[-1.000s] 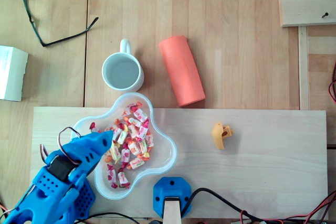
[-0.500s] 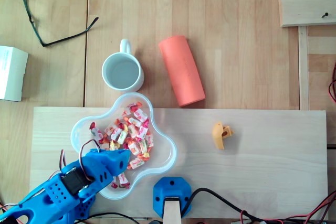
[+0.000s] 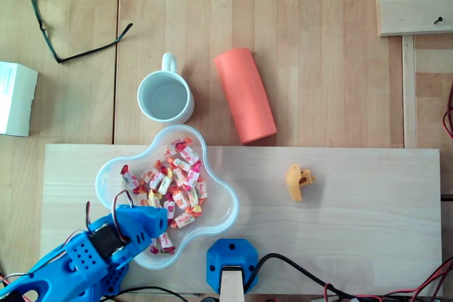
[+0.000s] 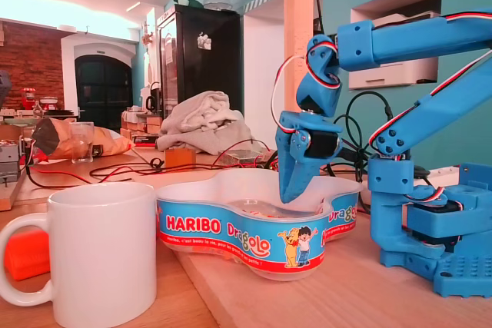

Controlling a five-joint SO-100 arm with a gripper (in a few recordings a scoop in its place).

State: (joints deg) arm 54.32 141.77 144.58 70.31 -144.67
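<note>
A pale wooden table [image 3: 318, 47] carried a board [image 3: 368, 231]. In the overhead view a white mug [image 3: 165, 97] stood just above the clear candy tub [image 3: 219, 206]. The blue gripper [image 3: 157, 218] pointed into the tub's lower-left lobe, seemingly close over wrapped sweets [image 3: 177, 178]; it was shut, holding nothing. Rightward lay an orange cylinder [image 3: 245, 95] and a yellow piece [image 3: 298, 182].

In the overhead view, my wooden table [image 3: 318, 47] carries a pale board [image 3: 368, 231], and the candy bowl [image 3: 223, 203] sits on that board. A small yellow piece [image 3: 299, 182] lies right of the bowl, and my blue base [image 3: 231, 263] is just below it. Off the board, a white mug [image 3: 165, 97] stands just above the bowl, an orange tube [image 3: 245, 95] up-right, and glasses [image 3: 71, 12] and a white box [image 3: 15, 98] up-left.
</note>
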